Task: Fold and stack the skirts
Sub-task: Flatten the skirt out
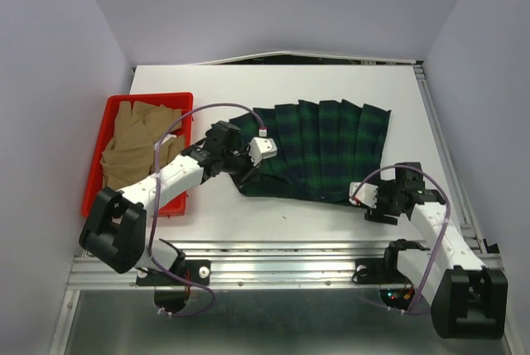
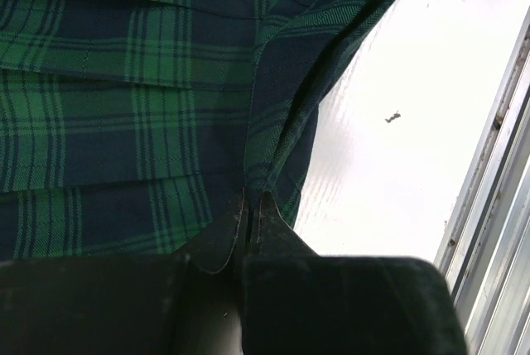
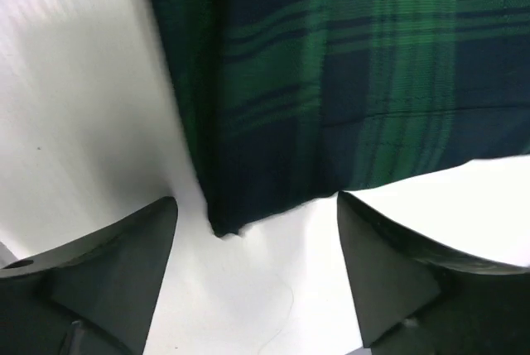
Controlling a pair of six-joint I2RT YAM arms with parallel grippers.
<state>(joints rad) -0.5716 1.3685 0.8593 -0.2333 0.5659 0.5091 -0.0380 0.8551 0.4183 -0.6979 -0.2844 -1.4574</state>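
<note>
The green tartan skirt (image 1: pixel 323 148) lies spread unfolded on the white table (image 1: pixel 248 214). The left gripper (image 2: pixel 248 210) pinches its left edge, and the right gripper (image 3: pixel 255 199) gapes at the near-right corner. Tan cloth (image 1: pixel 137 136) fills the red bin (image 1: pixel 112 111). Folding looks barely begun, with no stack started.

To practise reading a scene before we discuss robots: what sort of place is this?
Probably a robotics lab test cell: a white table boxed in by plain walls, robot arms bolted to an aluminium rail, and a plaid skirt and red bin of tan cloth as practice items.
</note>
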